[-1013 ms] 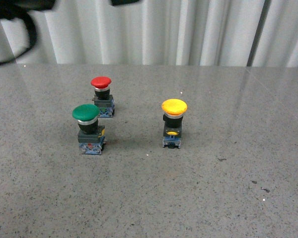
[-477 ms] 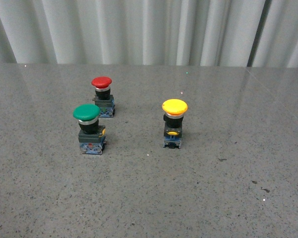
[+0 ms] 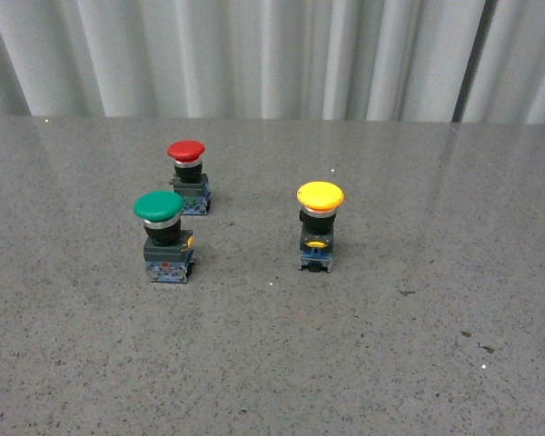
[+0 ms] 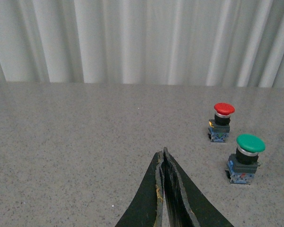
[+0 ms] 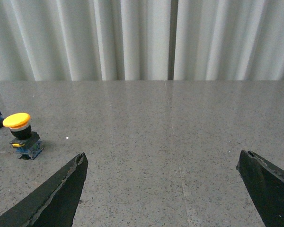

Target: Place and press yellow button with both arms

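Observation:
The yellow button (image 3: pixel 319 224) stands upright near the middle of the grey table, its round yellow cap on a black neck and blue-grey block. The right wrist view also shows the yellow button (image 5: pixel 22 135), far off to one side of my right gripper (image 5: pixel 163 163), which is open wide with bare table between its fingers. My left gripper (image 4: pixel 164 158) is shut with nothing in it, its black fingers pressed together, well apart from all the buttons. Neither arm appears in the front view.
A green-capped button (image 3: pixel 164 235) and a red-capped button (image 3: pixel 188 174) stand upright left of the yellow one; the green button (image 4: pixel 246 157) and red button (image 4: pixel 221 122) also show in the left wrist view. The speckled grey table (image 3: pixel 372 354) ends at a pleated white curtain (image 3: pixel 272 54).
One second ago black arm parts hung at the top left of the front view; they have moved out of sight. The three buttons have not moved.

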`<action>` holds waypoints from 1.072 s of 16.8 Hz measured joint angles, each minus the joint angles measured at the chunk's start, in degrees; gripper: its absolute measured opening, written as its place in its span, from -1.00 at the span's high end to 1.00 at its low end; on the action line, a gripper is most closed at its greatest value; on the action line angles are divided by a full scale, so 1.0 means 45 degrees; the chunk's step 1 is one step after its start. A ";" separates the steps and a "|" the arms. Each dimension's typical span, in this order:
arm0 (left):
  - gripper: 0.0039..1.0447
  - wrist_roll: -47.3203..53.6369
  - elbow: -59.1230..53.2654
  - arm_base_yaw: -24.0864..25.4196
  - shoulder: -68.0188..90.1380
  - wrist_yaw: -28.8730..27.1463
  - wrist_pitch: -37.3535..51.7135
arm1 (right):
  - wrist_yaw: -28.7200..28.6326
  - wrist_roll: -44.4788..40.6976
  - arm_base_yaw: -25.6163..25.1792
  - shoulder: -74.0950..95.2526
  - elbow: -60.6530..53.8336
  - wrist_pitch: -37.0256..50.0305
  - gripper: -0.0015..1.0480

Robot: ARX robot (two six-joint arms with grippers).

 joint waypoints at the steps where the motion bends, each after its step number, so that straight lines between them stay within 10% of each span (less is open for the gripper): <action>1: 0.97 0.0000 -0.0151 0.0000 -0.0214 0.0000 -0.0102 | 0.0000 0.0000 0.0000 0.0000 0.0000 0.0000 -0.87; 16: 0.97 0.0000 -0.0918 0.0000 -0.3740 0.0000 -0.2798 | 0.0000 0.0000 0.0000 0.0000 0.0000 0.0005 -0.87; 18: 0.69 0.0000 -0.0918 0.0000 -0.3740 0.0000 -0.2803 | 0.0000 0.0000 0.0000 0.0000 0.0000 0.0005 -0.87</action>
